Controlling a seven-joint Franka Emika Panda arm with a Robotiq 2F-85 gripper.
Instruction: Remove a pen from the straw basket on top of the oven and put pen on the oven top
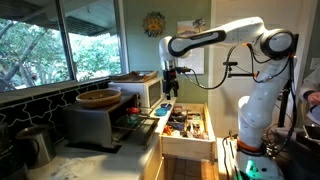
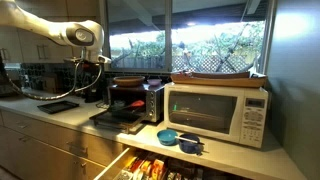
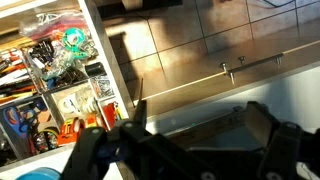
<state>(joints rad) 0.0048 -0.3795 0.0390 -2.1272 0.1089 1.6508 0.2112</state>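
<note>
Upper centre of an exterior view, my gripper [image 1: 170, 82] hangs wide open and empty, well apart from the straw basket [image 1: 100, 97] atop the oven [image 1: 95, 122] at left. I cannot make out the pen inside the basket. I judge it light, stiff and slick, best pinched mid-barrel. The open drawer [image 1: 188, 146] holds clutter.

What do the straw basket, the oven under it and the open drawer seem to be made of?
The straw basket looks like woven plant fibre, matte light brown; the weave itself is too small to see. The oven seems silvery stainless steel, from its flat boxy panels. The drawer appears pale bare wood, smooth and light-toned.
</note>
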